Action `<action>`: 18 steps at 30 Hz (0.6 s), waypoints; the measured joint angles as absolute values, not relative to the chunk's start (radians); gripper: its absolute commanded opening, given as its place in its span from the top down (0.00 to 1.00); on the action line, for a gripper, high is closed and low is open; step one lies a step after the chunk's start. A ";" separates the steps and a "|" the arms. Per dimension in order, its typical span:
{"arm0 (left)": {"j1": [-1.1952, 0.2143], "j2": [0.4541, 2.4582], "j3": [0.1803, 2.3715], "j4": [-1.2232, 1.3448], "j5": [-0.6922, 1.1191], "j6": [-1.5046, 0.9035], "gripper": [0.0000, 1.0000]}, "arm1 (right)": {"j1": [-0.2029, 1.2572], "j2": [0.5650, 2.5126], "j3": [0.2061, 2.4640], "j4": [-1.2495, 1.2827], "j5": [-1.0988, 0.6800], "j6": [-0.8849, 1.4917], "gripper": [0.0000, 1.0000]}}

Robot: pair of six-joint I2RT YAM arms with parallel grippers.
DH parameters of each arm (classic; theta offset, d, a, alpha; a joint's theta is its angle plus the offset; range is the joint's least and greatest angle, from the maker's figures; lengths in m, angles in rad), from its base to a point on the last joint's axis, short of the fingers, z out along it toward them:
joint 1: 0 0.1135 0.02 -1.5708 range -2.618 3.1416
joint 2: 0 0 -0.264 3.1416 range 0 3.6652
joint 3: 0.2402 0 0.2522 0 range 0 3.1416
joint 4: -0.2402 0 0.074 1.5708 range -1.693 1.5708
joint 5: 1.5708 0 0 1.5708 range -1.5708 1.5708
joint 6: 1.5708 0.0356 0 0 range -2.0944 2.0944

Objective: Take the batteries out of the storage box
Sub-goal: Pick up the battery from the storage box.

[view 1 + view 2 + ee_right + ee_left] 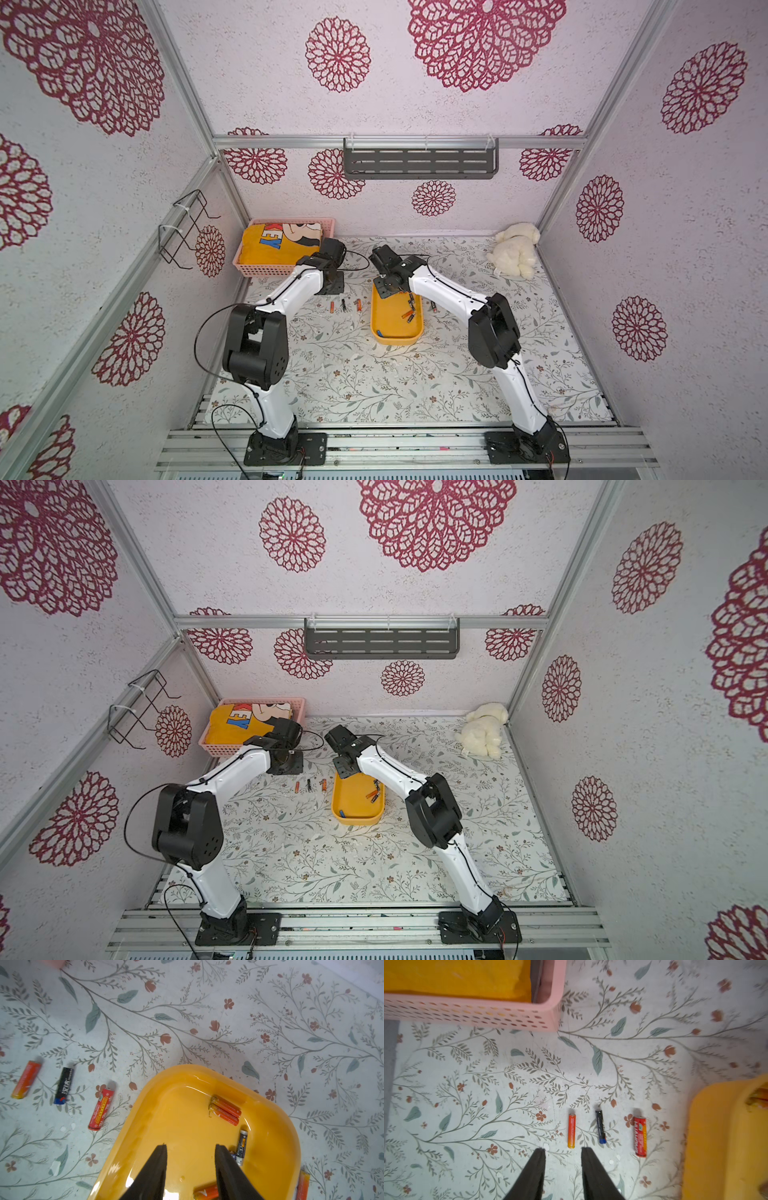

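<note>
The yellow storage box (395, 336) (178, 1118) sits mid-table with several batteries (409, 313) inside, among them two orange ones side by side (225, 1110) and a black one (242, 1146). Three batteries lie in a row on the table left of it: orange (571, 1131), black (600, 1129), red (640, 1136). Another orange one (432, 307) lies right of the box. My left gripper (563, 1148) is open and empty, just short of the orange battery. My right gripper (190, 1145) hangs open over the box's far end, holding nothing.
A pink lattice basket (266, 270) with yellow cloth stands at the back left, close behind my left wrist. A white plush toy (513, 251) sits in the back right corner. A dark shelf (419, 162) hangs on the back wall, a wire rack (187, 228) on the left wall.
</note>
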State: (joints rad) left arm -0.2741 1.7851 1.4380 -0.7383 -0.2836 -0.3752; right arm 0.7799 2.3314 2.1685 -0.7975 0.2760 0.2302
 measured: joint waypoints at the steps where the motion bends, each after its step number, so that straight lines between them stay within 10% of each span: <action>1: -0.282 1.753 1.437 -0.738 -0.286 -0.385 0.67 | 0.780 2.360 2.214 -0.830 0.286 0.231 0.57; 18: -0.540 1.377 0.935 -0.336 -0.312 -0.292 0.57 | 0.761 2.373 2.177 -0.936 0.294 0.297 0.56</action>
